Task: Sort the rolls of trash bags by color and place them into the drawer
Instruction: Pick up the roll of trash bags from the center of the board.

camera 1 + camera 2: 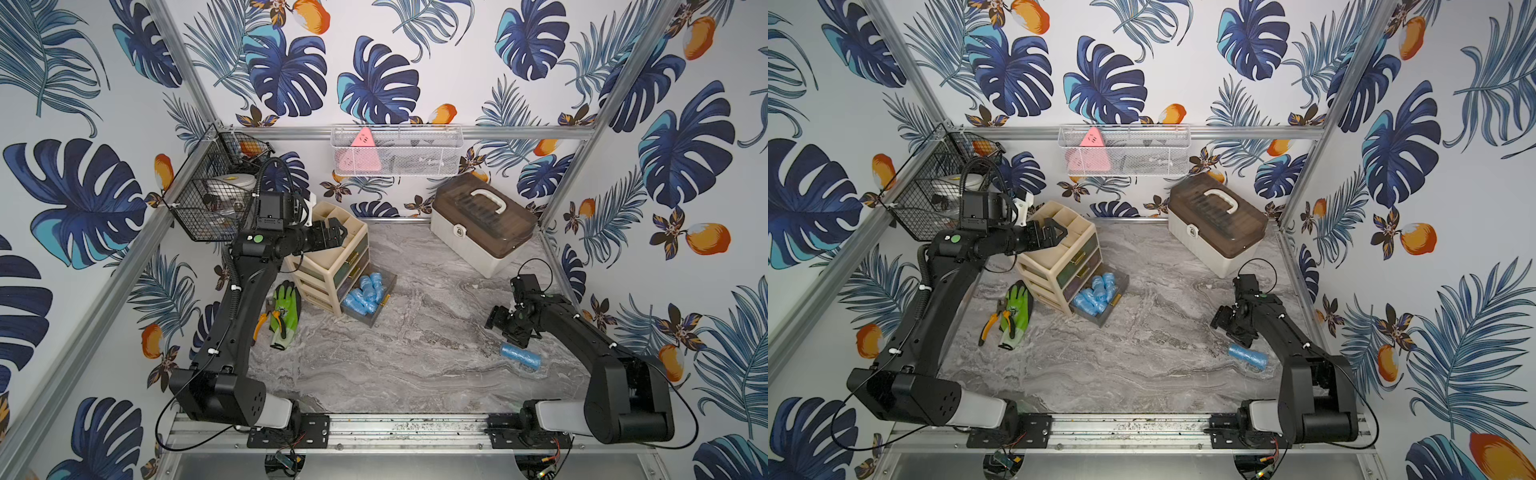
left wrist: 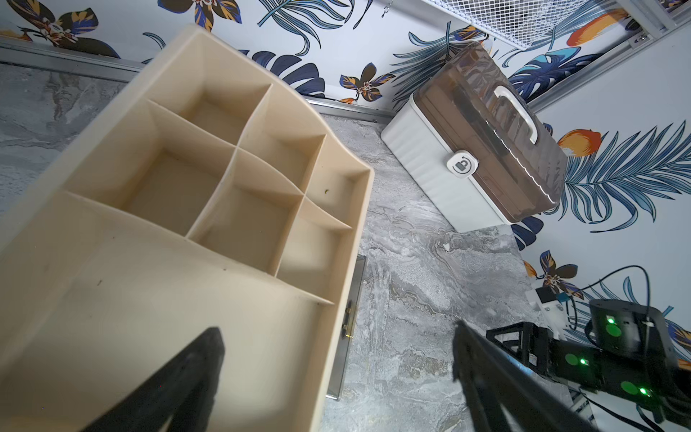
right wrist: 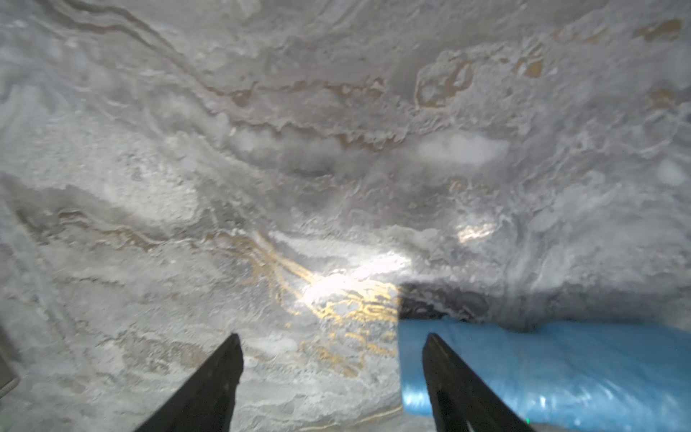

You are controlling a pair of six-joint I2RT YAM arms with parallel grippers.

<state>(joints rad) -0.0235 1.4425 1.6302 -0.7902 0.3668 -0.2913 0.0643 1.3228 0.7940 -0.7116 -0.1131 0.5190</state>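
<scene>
A: Progress?
B: Blue rolls (image 1: 365, 293) fill the open drawer (image 1: 380, 307). One blue roll (image 1: 520, 356) remains on the table (image 3: 261, 149), its end beside one finger of the right gripper (image 3: 332, 338).
A: Grip?
B: Right jaws are parted and hold nothing. The left gripper (image 2: 336, 327), spread wide and empty, hovers above the drawer unit (image 2: 149, 262).

Lit brightly and evenly from overhead in both top views, with only faint, soft shadows on the marble worktop (image 1: 415, 353); slightly soft overall. Sharp on the beige organizer (image 2: 168, 194) in the left wrist view, stretched by a wide lens toward the edges, blurred on the near fingers of the left gripper (image 2: 336, 329). Smeared and unfocused throughout the right wrist view: white glare mid-worktop, dark shadow just beside the blue roll (image 3: 561, 374), fuzzy outlines on the right gripper (image 3: 332, 336).
</scene>
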